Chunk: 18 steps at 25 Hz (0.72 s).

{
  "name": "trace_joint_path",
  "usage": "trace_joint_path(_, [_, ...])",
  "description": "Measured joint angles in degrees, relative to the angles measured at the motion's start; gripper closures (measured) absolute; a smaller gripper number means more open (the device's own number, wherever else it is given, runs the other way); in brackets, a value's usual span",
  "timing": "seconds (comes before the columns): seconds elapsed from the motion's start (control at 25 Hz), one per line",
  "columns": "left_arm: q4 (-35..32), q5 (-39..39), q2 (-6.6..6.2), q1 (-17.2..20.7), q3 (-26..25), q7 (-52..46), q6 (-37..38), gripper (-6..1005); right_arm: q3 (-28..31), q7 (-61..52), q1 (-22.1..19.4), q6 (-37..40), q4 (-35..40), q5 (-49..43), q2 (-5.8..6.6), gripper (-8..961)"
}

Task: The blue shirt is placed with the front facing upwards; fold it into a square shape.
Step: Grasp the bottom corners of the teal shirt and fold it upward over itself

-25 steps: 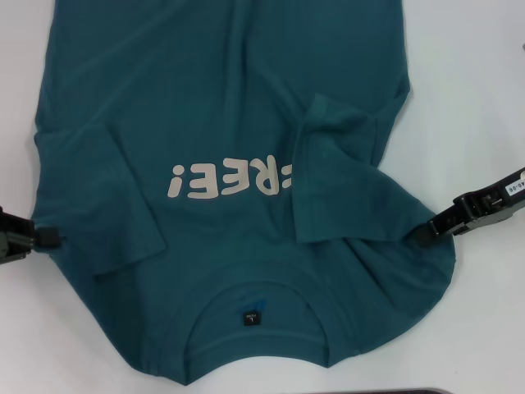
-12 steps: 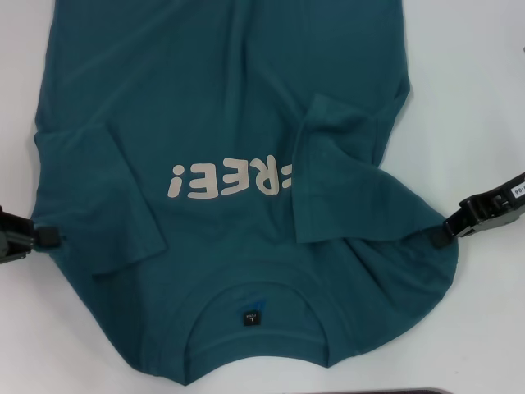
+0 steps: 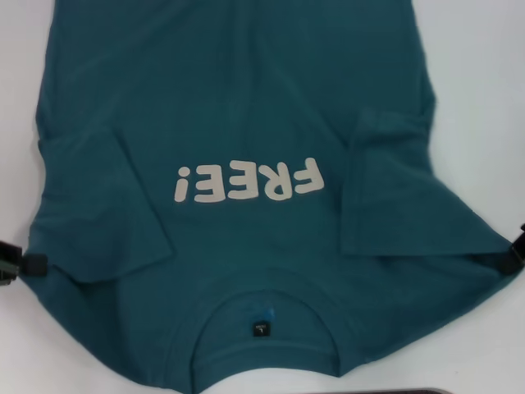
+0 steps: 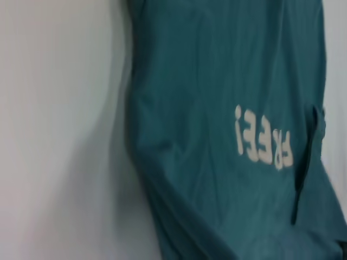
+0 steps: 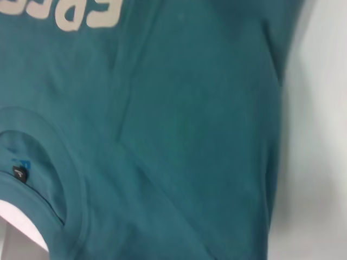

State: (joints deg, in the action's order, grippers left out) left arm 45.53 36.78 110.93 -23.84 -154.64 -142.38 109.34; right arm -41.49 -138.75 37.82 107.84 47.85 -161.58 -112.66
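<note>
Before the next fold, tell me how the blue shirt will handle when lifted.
The blue shirt is probably floppy: its sleeves lie folded flat and creases run near the collar. Likely light, and it would sag between the left gripper and right gripper.

The blue shirt (image 3: 246, 123) lies spread flat, front up, collar (image 3: 264, 328) nearest the robot. Both short sleeves are folded inward over the chest — pale letters reading "FREE!" (image 3: 248, 180) show between them — and a small black label (image 3: 260, 330) sits inside the neck.

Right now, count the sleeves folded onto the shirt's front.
2. On the dark teal-blue cotton T-shirt, one short sleeve lies folded inward at the robot's left, the other sleeve at its right.
</note>
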Motion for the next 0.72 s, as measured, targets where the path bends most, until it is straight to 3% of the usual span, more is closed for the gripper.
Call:
trace_joint_path(0.24, [1.66, -1.03, 0.17, 1.25, 4.97, 0.0, 2.17, 985, -0.03, -0.34, -0.16, 1.17, 0.49, -3.06, -0.87, 949])
trace_joint_path(0.72, [2.65, -5.64, 0.86, 1.96, 6.38, 0.79, 5.07, 986, -0.29, 0.31, -1.52, 2.24, 0.35, -5.47, -1.5, 949])
